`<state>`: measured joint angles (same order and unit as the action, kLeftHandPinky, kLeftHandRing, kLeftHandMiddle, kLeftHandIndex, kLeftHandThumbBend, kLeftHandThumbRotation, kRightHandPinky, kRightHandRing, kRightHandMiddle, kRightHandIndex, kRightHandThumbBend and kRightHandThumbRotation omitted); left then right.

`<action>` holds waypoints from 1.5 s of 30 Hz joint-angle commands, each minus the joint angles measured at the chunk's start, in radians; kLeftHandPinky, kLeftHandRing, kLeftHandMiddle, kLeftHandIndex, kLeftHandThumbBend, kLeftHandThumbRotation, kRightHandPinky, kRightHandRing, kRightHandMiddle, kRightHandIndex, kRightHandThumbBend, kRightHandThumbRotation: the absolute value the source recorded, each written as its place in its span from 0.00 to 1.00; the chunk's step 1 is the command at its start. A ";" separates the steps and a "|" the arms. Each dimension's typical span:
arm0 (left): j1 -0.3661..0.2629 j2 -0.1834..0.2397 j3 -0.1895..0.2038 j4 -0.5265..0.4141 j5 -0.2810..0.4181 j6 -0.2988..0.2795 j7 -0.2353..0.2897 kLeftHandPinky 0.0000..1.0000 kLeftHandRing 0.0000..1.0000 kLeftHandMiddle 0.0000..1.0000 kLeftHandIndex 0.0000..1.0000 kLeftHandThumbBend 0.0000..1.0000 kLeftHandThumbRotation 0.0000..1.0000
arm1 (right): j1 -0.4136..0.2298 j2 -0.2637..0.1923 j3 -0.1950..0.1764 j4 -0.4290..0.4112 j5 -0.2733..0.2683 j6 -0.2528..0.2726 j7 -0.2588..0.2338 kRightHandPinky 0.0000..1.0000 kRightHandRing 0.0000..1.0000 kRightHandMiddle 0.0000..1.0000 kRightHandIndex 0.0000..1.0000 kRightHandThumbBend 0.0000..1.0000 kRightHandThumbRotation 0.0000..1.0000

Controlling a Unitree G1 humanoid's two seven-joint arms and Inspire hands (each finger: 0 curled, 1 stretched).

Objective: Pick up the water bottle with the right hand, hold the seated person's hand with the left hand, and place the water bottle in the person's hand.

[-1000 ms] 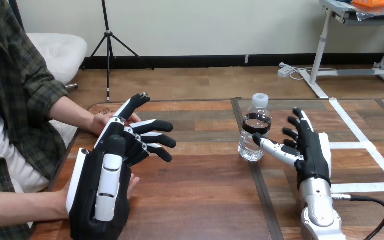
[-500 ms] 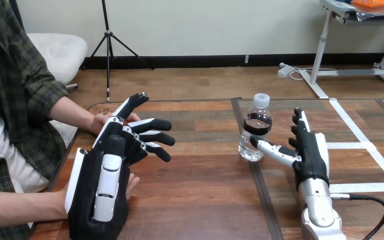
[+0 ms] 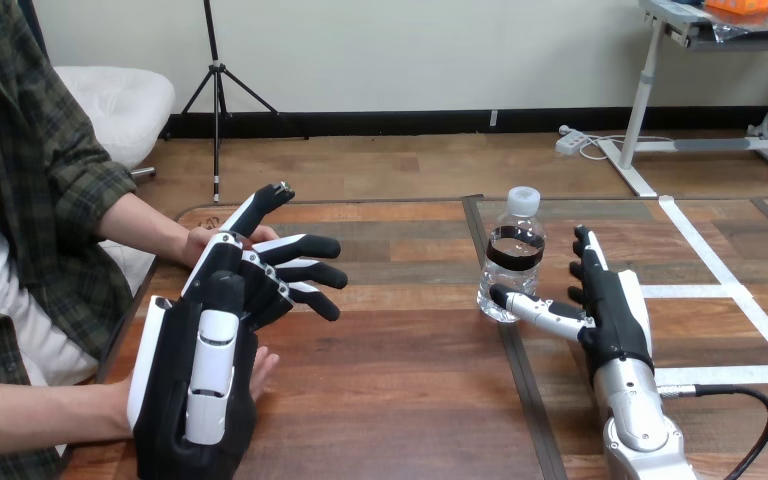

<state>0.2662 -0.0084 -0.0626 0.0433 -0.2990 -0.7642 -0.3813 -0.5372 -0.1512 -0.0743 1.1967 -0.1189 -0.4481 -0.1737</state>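
Wood-plank table [image 3: 400, 400] carries all items; white tape lines [image 3: 730, 290] mark its right part.

1. Left robot hand [image 3: 200, 370]: nearest item, lower left, back of palm toward camera. Fingers [image 3: 305, 247] straight and spread, pointing away and to the right. State: open, nothing gripped.
2. Person's near hand [image 3: 263, 365]: low at table's left edge, mostly hidden behind left robot hand; fingertips show just right of the robot palm. Contact btwn the two: cannot tell.
3. Right forearm [image 3: 640, 430]: silver, enters from bottom edge at right, angled up and slightly left.
4. Right robot hand [image 3: 615, 305]: on edge just above table, palm facing left toward bottle. Fingers straight, pointing away from camera; thumb [image 3: 530, 305] stretched left, tip in front of bottle's lower part. Thumb-to-bottle contact: cannot tell. State: open, not closed round anything.
5. Bottle [image 3: 511, 270]: upright on table, centre-right, standing beside a dark seam [image 3: 525, 390] in the tabletop. Clear body w/ dark label band, white cap on. Pos.: just left of right robot hand, well apart from left robot hand and from both of the person's hands.
6. Person's far hand [image 3: 200, 243]: rests at table's far-left edge, partly covered by left robot hand's raised finger; contact cannot be told.
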 commanded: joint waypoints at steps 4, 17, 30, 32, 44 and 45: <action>0.044 -0.032 -0.028 0.003 0.005 -0.022 0.005 0.43 0.58 0.66 0.84 0.48 0.94 | -0.131 -0.015 0.015 0.016 -0.016 0.030 0.006 0.89 0.95 0.99 0.99 0.79 0.19; 0.051 -0.041 -0.033 0.011 0.022 -0.034 0.022 0.43 0.58 0.65 0.84 0.49 0.93 | -0.163 -0.011 0.034 0.037 -0.035 0.072 -0.007 0.87 0.93 0.97 0.97 0.80 0.18; 0.059 -0.042 -0.045 0.018 0.013 -0.041 0.026 0.43 0.58 0.65 0.84 0.51 0.93 | -0.190 -0.006 0.060 0.047 -0.076 0.106 -0.036 0.87 0.92 0.96 0.95 0.78 0.14; 0.061 -0.043 -0.045 0.019 0.018 -0.044 0.029 0.43 0.58 0.65 0.84 0.51 0.93 | -0.192 -0.005 0.061 0.047 -0.078 0.105 -0.038 0.87 0.92 0.96 0.95 0.78 0.15; 0.063 -0.045 -0.051 0.032 0.017 -0.067 0.035 0.43 0.58 0.66 0.85 0.50 0.95 | -0.209 -0.003 0.075 0.058 -0.097 0.108 -0.044 0.88 0.93 0.96 0.96 0.77 0.15; 0.064 -0.044 -0.051 0.032 0.017 -0.066 0.036 0.43 0.58 0.66 0.85 0.50 0.95 | -0.211 -0.002 0.074 0.059 -0.096 0.109 -0.043 0.88 0.93 0.96 0.96 0.77 0.15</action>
<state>0.2688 -0.0134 -0.0858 0.0686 -0.2732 -0.8054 -0.3483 -0.6423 -0.1571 -0.0080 1.2470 -0.2111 -0.3389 -0.2054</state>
